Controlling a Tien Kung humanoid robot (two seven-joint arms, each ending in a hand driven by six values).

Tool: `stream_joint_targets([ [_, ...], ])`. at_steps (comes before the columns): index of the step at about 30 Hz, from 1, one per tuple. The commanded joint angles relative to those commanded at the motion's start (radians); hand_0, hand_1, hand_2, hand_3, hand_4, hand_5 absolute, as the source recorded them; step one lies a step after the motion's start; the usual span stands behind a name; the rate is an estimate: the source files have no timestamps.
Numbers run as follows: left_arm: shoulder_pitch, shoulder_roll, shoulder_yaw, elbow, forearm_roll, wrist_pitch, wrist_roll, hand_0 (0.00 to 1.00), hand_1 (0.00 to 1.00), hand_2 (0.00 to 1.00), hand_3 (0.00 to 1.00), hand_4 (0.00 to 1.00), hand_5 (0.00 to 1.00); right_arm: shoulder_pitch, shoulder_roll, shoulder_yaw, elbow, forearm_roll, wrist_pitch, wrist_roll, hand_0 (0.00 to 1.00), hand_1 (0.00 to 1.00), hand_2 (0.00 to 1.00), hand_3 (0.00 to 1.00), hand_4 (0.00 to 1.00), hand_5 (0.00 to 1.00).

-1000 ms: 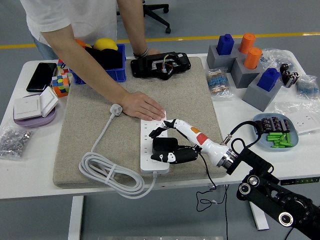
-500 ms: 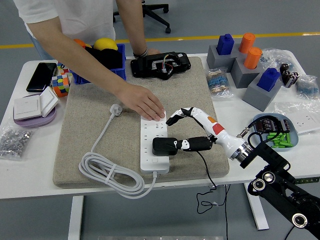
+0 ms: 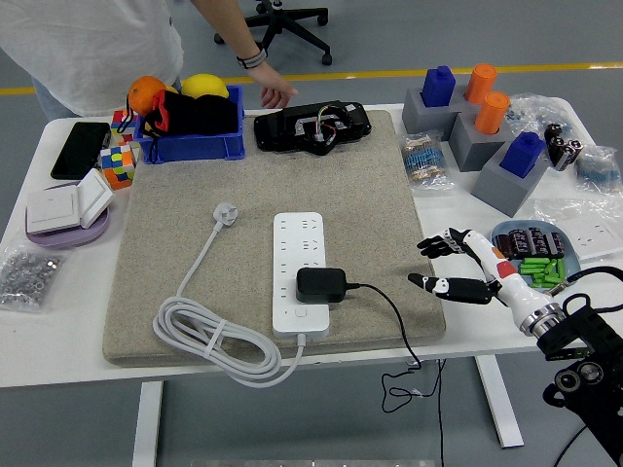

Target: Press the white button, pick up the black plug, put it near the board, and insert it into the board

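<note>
The white power strip [image 3: 301, 269] lies on the grey felt mat [image 3: 273, 185], its white cable [image 3: 209, 336] coiled at the front left. The black plug [image 3: 320, 285] sits plugged into the strip near its front end, its black cord [image 3: 389, 321] trailing off the table's near edge. My right hand [image 3: 438, 265] hovers at the mat's right edge, well right of the plug, fingers spread and holding nothing. The strip's white button [image 3: 301, 314] is small, by the front end. My left arm is out of view.
A person stands at the far left, one hand [image 3: 275, 93] near the black device [image 3: 311, 126] at the back. A blue bin [image 3: 190, 131], phone [image 3: 80, 148], cubes and switch plates [image 3: 68, 204] line the left. Grey blocks [image 3: 482, 126] and a battery dish [image 3: 535, 255] stand right.
My right hand let go of the plug and drew back to the right, off the mat. The person's hand lifted off the strip and withdrew to the table's far side.
</note>
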Motion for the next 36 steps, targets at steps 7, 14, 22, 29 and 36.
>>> stream_joint_targets([
  [7,-0.002,0.0,0.004,0.0,0.001,-0.001,0.001,0.466,0.496,0.511,0.577,0.595,0.261,-0.038,0.031,0.077,0.006,-0.022,0.001,-0.006,0.679,0.609,0.586,0.607,0.916,0.357],
  [14,-0.005,0.0,0.012,0.0,-0.004,-0.001,0.0,0.466,0.496,0.512,0.577,0.596,0.26,-0.038,0.031,0.102,0.011,-0.025,-0.002,0.002,0.678,0.61,0.582,0.604,0.906,0.348],
  [22,-0.004,0.0,0.006,0.0,0.007,-0.004,0.003,0.465,0.496,0.512,0.577,0.596,0.258,-0.036,0.037,0.12,0.015,-0.026,-0.005,0.011,0.675,0.609,0.584,0.603,0.895,0.345],
  [29,-0.004,0.0,0.008,0.0,0.005,-0.004,0.002,0.466,0.496,0.512,0.577,0.597,0.258,-0.039,0.037,0.124,0.014,-0.024,-0.007,0.016,0.671,0.608,0.583,0.6,0.881,0.34],
  [36,-0.003,-0.004,0.01,0.0,-0.001,-0.004,0.0,0.466,0.496,0.512,0.577,0.599,0.257,-0.043,0.041,0.123,0.011,-0.024,-0.006,0.015,0.669,0.606,0.578,0.6,0.865,0.331],
])
